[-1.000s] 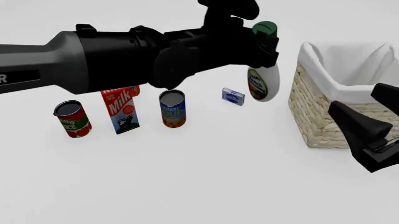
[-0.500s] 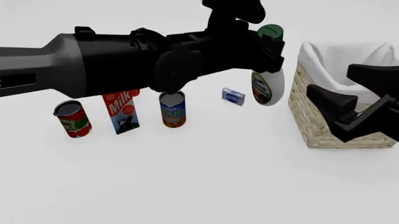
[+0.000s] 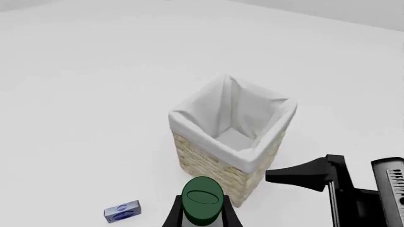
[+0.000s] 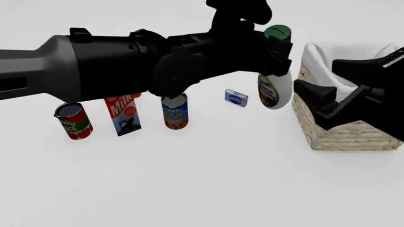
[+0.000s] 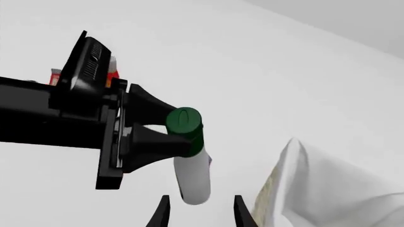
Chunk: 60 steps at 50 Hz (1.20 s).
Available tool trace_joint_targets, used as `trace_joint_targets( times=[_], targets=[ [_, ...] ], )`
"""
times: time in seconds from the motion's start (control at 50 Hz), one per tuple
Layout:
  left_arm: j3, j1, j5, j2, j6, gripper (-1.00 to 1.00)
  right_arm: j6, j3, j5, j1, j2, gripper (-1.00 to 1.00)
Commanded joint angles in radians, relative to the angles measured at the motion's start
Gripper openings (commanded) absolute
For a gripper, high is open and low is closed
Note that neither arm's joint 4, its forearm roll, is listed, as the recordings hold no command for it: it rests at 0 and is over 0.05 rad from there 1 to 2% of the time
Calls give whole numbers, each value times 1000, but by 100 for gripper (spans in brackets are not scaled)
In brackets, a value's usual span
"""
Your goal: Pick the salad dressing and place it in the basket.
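The salad dressing, a white bottle with a dark green cap, hangs upright above the table just left of the basket. My left gripper is shut on its neck under the cap. In the left wrist view the cap sits between my fingers, with the basket beyond and below. My right gripper is open and empty in front of the basket's near left side. In the right wrist view the bottle hangs just ahead of my open right gripper.
On the table at the left stand a tomato can, a milk carton and a soup can. A small blue box lies near the bottle and shows in the left wrist view. The left arm hides much of the far table.
My left gripper has carried the bottle a little right and down, toward the basket. My right gripper has risen from the lower right to in front of the basket.
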Motion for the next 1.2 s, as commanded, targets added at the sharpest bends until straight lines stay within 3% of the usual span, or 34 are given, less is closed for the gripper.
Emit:
trace_joint_targets(
  times=[0.02,1.2],
  targets=[
    [-3,-6,-1,-17,13,-100,0,-6,-28,9,45,100],
    [30,-43,1,-59,22,-100,-29,-53,-125,53,210,100]
  ],
)
